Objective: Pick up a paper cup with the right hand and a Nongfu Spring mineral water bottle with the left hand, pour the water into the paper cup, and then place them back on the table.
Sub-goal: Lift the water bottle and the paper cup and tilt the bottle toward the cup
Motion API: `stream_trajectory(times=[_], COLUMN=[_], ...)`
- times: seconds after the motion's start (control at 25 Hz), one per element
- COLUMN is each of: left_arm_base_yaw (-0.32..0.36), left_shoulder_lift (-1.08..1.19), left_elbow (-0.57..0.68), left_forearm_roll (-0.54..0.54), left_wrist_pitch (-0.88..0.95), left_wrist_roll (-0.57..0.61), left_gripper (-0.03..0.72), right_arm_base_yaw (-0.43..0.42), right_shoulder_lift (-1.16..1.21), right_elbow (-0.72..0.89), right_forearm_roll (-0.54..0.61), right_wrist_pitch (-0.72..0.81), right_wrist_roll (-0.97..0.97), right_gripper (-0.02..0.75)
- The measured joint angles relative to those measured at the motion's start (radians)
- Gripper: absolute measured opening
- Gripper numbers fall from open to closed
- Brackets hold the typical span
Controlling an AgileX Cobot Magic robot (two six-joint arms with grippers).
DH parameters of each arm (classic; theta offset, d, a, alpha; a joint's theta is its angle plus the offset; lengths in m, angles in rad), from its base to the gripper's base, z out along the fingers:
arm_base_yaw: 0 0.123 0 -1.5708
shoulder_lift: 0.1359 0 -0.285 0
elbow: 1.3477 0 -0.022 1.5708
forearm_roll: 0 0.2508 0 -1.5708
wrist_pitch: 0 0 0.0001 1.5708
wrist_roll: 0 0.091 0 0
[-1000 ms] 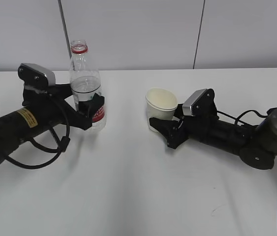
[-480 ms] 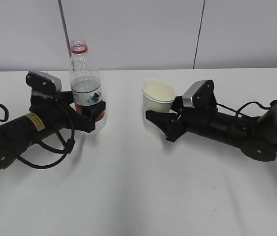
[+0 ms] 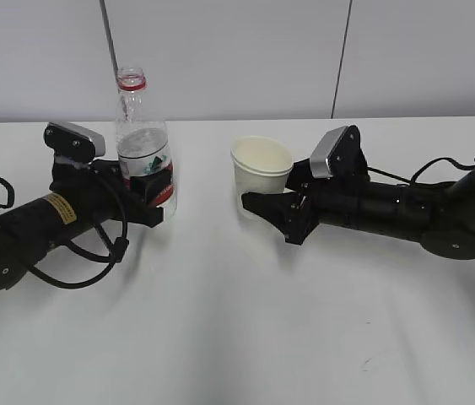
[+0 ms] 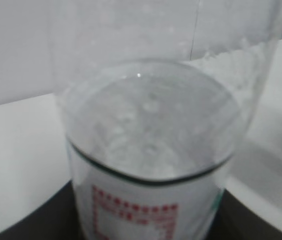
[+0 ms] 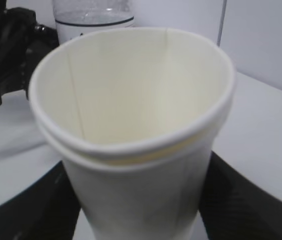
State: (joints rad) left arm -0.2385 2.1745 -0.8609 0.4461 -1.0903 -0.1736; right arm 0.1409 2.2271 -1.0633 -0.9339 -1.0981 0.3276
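Observation:
The Nongfu Spring mineral water bottle point(image 3: 142, 142) stands upright at the left, uncapped, with a red neck ring and water about halfway up. My left gripper point(image 3: 154, 192) is shut on its labelled lower part; the left wrist view shows the bottle point(image 4: 151, 165) filling the frame between the dark jaws. The off-white paper cup point(image 3: 261, 175) is upright and empty, held by my right gripper point(image 3: 269, 205), just above the white table point(image 3: 237, 337). The right wrist view shows the cup point(image 5: 130, 130) close up between the jaws, with the bottle point(image 5: 93, 17) behind it.
A grey wall with vertical panel seams stands behind the table's far edge. Black cables point(image 3: 77, 261) loop beside the left arm, and the right arm's cable point(image 3: 439, 164) lies at the far right. The bottle and cup are roughly a cup's width apart.
The right gripper has moved left with the cup, lifting it and bringing it upright from a tilt. The left gripper has shifted the bottle a little left.

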Motion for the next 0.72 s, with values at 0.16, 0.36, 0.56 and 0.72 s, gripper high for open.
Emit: stream_trajectory(times=[0.16, 0.36, 0.56, 0.72], left_arm_base_yaw=[-0.001, -0.001, -0.001, -0.001], left_shoulder_lift=[-0.029, -0.104, -0.182, -0.226], left_elbow=[0.0, 0.0, 0.007, 0.007], left_forearm_roll=[0.0, 0.001, 0.008, 0.008], left_wrist_pitch=[0.065, 0.211, 0.302, 0.315], left_wrist_roll=[0.043, 0.105, 0.194, 0.238], left_gripper=[0.328, 0.328, 0.328, 0.328], right_arm_base_yaw=[0.0, 0.022, 0.044, 0.044], right_shoulder_lift=[0.0, 0.0, 0.0, 0.0], right_elbow=[0.0, 0.0, -0.028, -0.068], right_forearm_roll=[-0.041, -0.053, -0.057, -0.07], right_wrist_pitch=[0.023, 0.038, 0.089, 0.099], right_wrist_roll=[0.02, 0.027, 0.03, 0.072], right_gripper=[0.495, 0.495, 0.495, 0.494])
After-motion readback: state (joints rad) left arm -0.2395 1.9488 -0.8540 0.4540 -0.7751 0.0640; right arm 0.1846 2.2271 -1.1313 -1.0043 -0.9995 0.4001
